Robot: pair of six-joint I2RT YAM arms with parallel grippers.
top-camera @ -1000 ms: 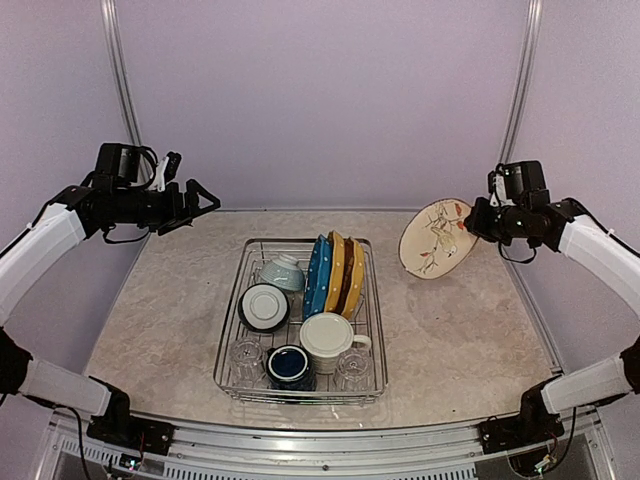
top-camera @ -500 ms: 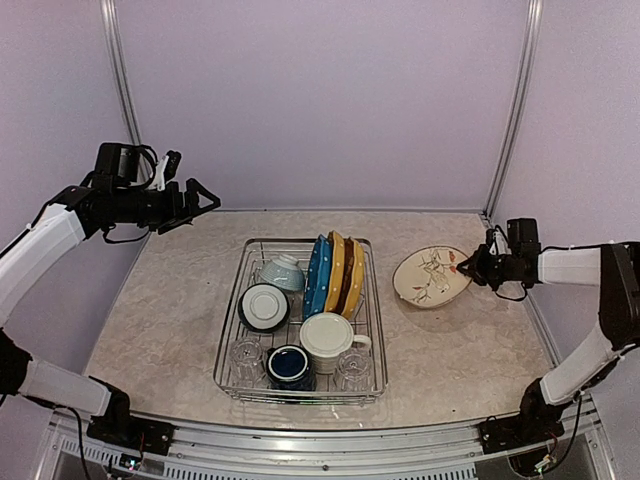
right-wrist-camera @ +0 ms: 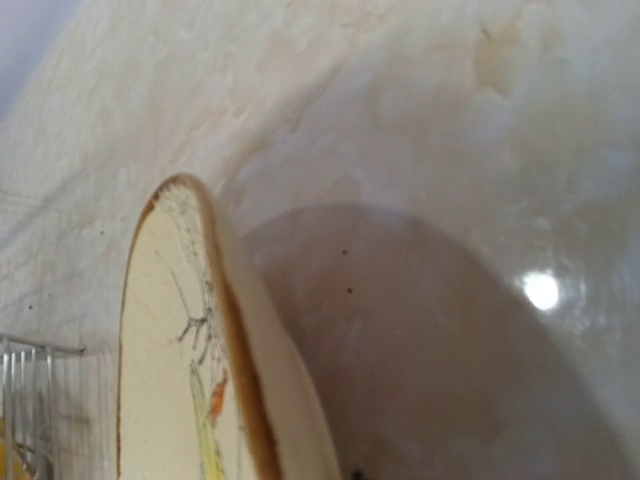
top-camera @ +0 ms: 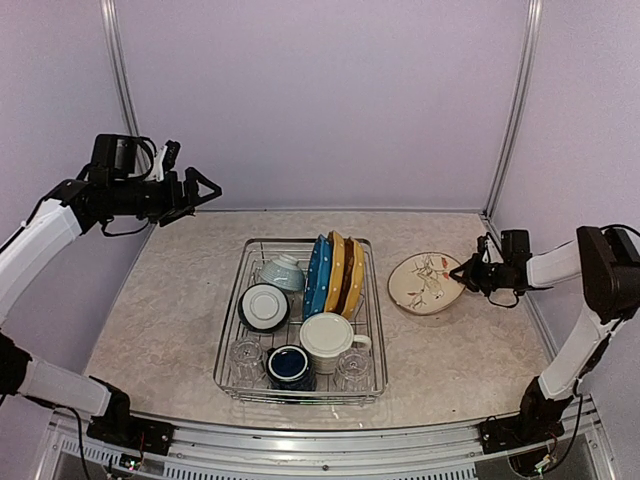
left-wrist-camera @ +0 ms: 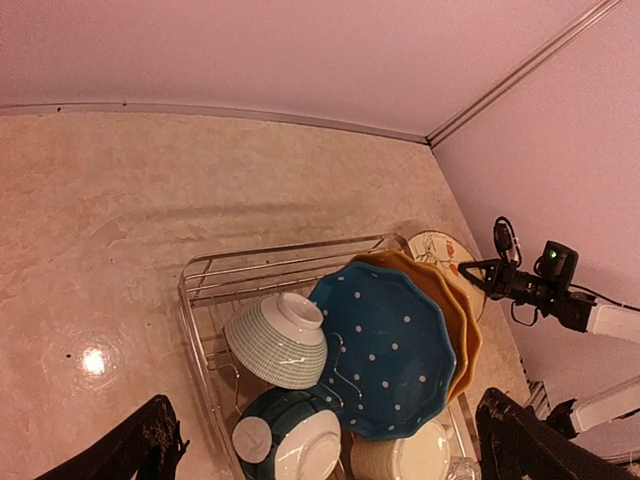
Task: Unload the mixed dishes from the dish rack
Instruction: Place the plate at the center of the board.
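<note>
The dish rack (top-camera: 232, 330) stands mid-table with upright blue (top-camera: 317, 275) and yellow plates (top-camera: 337, 270), two bowls (top-camera: 265, 306), a cream mug (top-camera: 328, 338), a navy mug (top-camera: 289, 366) and clear glasses (top-camera: 246, 357). Right of the rack, my right gripper (top-camera: 466, 273) is shut on the rim of a cream floral plate (top-camera: 425, 282), held low and nearly flat over the table; the right wrist view shows the plate's edge (right-wrist-camera: 175, 380) above its shadow. My left gripper (top-camera: 205, 188) hangs open high at the left, looking down on the blue plate (left-wrist-camera: 385, 345) and a striped bowl (left-wrist-camera: 275, 340).
The marble tabletop (top-camera: 170, 300) stretches on both sides of the rack. Purple walls with metal corner posts (top-camera: 505, 130) close in the back and sides. The right arm's forearm (top-camera: 555, 262) lies low along the table's right edge.
My right arm has come down from high at the right, laying the floral plate from upright to nearly flat just above the table. The left gripper has shifted slightly.
</note>
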